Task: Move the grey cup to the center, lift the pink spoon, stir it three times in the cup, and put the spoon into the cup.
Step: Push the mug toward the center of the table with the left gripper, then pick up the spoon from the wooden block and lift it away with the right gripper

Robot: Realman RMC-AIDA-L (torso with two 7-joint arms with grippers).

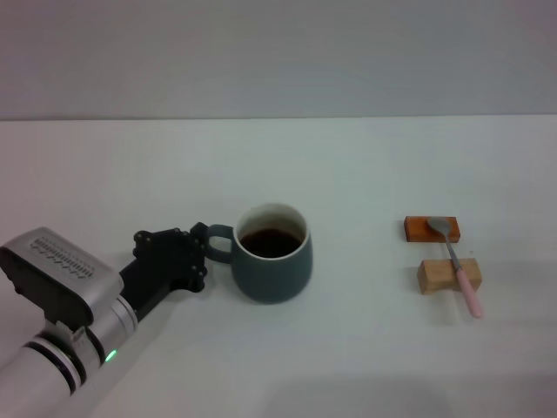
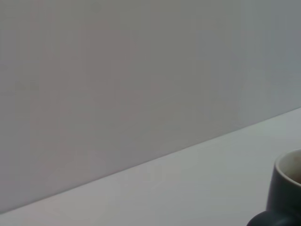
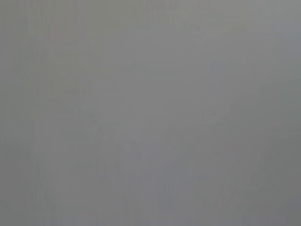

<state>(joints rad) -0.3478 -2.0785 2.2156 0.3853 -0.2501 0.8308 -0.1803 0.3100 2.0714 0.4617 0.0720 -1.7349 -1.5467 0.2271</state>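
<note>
The grey cup point(image 1: 275, 268) stands near the middle of the white table point(image 1: 365, 366), holding dark liquid, its handle pointing toward my left arm. My left gripper point(image 1: 202, 252) is right at that handle, at table height. The left wrist view shows just an edge of the cup point(image 2: 285, 188). The pink spoon point(image 1: 459, 264) lies to the right, apart from the cup. Its metal bowl rests on a dark orange block point(image 1: 418, 229) and its handle lies across a light wooden block point(image 1: 433, 276). My right gripper is out of view, and the right wrist view shows only plain grey.
A grey wall point(image 1: 278, 52) runs behind the table's far edge. The left arm's silver body point(image 1: 61, 296) fills the near left corner. Bare table lies between cup and spoon.
</note>
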